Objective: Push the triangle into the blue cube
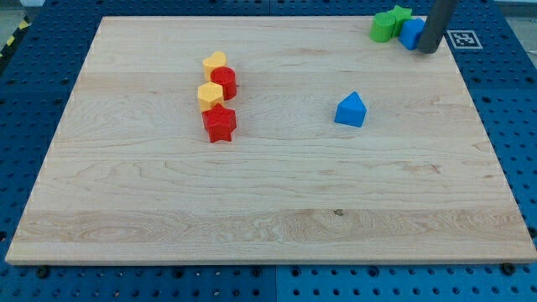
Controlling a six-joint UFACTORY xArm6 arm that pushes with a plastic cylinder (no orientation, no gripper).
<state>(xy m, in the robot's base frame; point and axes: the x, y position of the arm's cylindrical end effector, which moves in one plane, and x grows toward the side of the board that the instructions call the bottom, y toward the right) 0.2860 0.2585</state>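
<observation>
Wooden board (pixel 268 210) fills the view, its near edge closest to the camera. No pincer is fitted: the arm ends in a dark rod, and my tip (pixel 429 50) touches the blue cube (pixel 411 33) just to its left, two green blocks (pixel 388 24) beyond. Blue triangle (pixel 351 110) sits well below-left of my tip. Far left cluster a red star (pixel 220 124), red block (pixel 224 83), and two yellow blocks (pixel 211 94).

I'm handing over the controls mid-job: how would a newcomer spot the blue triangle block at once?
Start at the wooden board and look right of centre, away from both clusters. The blue triangle block sits there alone. Unlike the blue cube, wedged between the green blocks and my tip at the top-right corner, it touches nothing.
</observation>
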